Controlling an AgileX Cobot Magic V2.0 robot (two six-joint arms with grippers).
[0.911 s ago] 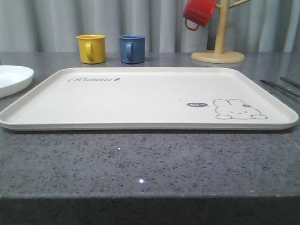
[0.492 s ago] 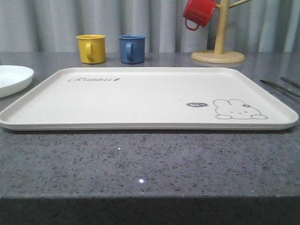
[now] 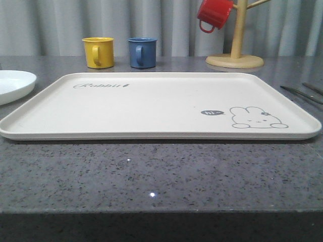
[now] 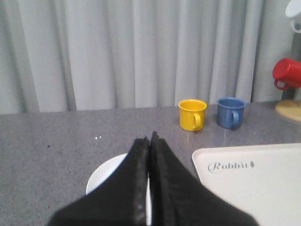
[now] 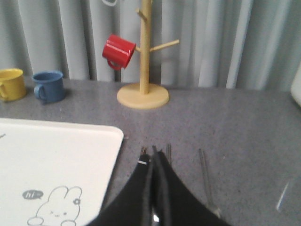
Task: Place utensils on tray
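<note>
The cream tray [image 3: 151, 106] with the rabbit drawing lies flat across the middle of the table, with nothing on it. Thin silver utensils [image 3: 301, 94] lie on the grey table just right of the tray. In the right wrist view my right gripper [image 5: 153, 153] is shut above them. Short metal ends [image 5: 168, 149] poke out past its fingertips, and another slim utensil [image 5: 205, 176] lies a little to the side. The tray's corner [image 5: 56, 160] is beside that gripper. My left gripper [image 4: 149, 139] is shut with nothing in it, over a white plate next to the tray's "Rabbit" corner [image 4: 263, 183].
The round white plate [image 3: 12, 85] sits left of the tray. A yellow mug [image 3: 98, 52] and a blue mug [image 3: 142, 52] stand behind the tray. A wooden mug tree [image 3: 235, 55] with a red mug [image 3: 214, 13] stands at the back right. Grey curtains close the back.
</note>
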